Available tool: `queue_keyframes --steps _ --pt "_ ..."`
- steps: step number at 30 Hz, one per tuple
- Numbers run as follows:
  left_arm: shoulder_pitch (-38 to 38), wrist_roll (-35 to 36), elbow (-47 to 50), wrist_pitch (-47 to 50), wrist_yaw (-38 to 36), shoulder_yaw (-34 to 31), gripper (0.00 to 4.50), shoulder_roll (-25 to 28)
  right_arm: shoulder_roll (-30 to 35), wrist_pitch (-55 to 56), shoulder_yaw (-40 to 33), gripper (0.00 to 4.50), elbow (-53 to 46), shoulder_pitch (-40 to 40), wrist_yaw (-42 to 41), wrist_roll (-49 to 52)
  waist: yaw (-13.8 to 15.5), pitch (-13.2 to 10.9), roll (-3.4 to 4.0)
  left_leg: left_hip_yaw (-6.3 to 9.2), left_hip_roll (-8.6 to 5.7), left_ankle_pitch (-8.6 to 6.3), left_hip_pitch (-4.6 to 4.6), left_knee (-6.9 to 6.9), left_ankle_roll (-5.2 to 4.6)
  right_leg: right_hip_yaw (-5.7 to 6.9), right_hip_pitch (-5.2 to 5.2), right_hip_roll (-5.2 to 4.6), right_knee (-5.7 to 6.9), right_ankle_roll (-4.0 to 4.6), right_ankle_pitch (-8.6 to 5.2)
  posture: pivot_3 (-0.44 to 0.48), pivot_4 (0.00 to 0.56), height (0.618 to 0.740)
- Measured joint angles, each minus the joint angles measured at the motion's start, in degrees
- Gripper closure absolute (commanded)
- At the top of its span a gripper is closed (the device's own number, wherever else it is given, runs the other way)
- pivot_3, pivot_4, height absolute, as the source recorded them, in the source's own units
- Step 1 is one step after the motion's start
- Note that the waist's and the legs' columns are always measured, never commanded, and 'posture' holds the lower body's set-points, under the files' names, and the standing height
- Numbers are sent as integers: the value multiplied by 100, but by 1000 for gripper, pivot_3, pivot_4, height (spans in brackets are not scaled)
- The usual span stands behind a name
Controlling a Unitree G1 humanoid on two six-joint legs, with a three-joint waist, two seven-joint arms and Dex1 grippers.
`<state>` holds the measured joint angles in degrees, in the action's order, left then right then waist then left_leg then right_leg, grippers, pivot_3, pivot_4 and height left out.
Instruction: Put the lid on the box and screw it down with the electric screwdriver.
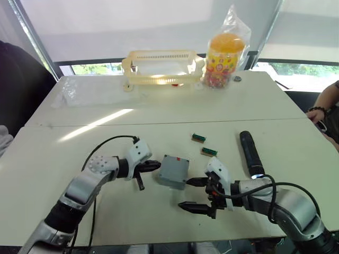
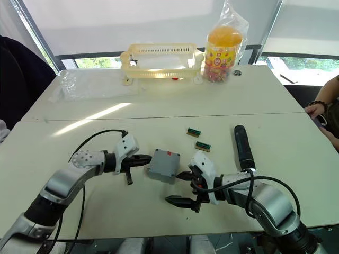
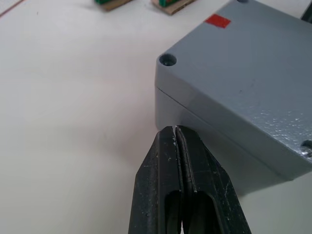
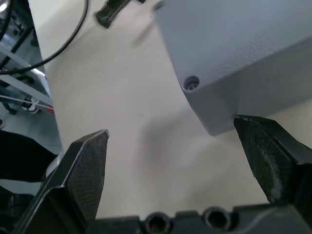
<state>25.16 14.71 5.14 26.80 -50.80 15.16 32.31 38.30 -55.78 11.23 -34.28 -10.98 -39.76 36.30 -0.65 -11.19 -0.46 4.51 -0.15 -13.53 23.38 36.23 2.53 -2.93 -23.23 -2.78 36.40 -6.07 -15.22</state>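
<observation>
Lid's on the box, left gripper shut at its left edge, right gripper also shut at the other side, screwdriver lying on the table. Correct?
Not quite: the right gripper is open, fingers spread wide beside the box's corner, as the right wrist view shows. The rest holds: lid on, left gripper shut at the box's left edge, electric screwdriver lying on the table.
</observation>
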Motion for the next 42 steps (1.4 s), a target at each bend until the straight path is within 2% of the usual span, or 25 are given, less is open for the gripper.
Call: queue_keyframes --steps 6,11,15,20,23,26,30,36,42 --pt "350 -348 -802 -562 -64 128 4500 -316 -341 -235 91 74 -135 7 492 -13 -19 1 0 1 0 0 -2 0 0 0 -6 1 18 -2 1 0 150 740" --pt "214 -406 -855 -579 -162 -144 4500 129 98 -290 -395 74 -491 133 520 45 -28 1 0 2 0 0 -5 1 0 0 -18 0 49 -1 0 0 150 740" --pt "-280 -120 -43 -85 -313 -638 4500 669 351 112 -536 74 -251 52 295 -154 -44 2 -3 3 3 0 -9 -1 0 0 -21 3 61 0 -2 0 150 740" --pt "-1206 621 1354 807 -631 -928 4500 1144 404 987 -177 74 630 -416 -262 -713 -44 2 -3 -1 2 0 -10 1 0 -2 -20 0 62 0 -2 0 150 740" --pt "-1439 965 1685 1260 -592 -973 4500 1148 390 1448 127 74 1153 -675 -565 -1086 4 3 -5 2 2 0 -9 6 0 0 -18 0 65 0 -2 0 150 740" --pt "-1474 960 1759 1281 -448 -970 4500 1107 331 1774 363 74 1483 -852 -833 -1338 -14 3 -5 0 1 0 -9 6 0 -1 -19 0 65 0 -2 0 150 740" --pt "-1336 771 1597 1129 -125 -704 4500 664 247 2051 580 74 1783 -1011 -1272 -1457 -6 3 -6 1 1 0 -9 7 0 0 -18 0 66 0 -2 0 150 740" --pt "-931 573 1269 916 -45 -465 4500 428 162 1992 572 74 1725 -928 -1367 -1483 -13 4 -6 2 1 1 -10 6 1 0 -19 1 68 0 -2 0 150 740" --pt "-714 290 844 601 -80 -400 4500 366 104 1604 518 74 1175 -531 -1177 -1441 -13 4 -6 2 1 1 -10 6 1 -1 -19 1 68 0 -2 0 150 740"
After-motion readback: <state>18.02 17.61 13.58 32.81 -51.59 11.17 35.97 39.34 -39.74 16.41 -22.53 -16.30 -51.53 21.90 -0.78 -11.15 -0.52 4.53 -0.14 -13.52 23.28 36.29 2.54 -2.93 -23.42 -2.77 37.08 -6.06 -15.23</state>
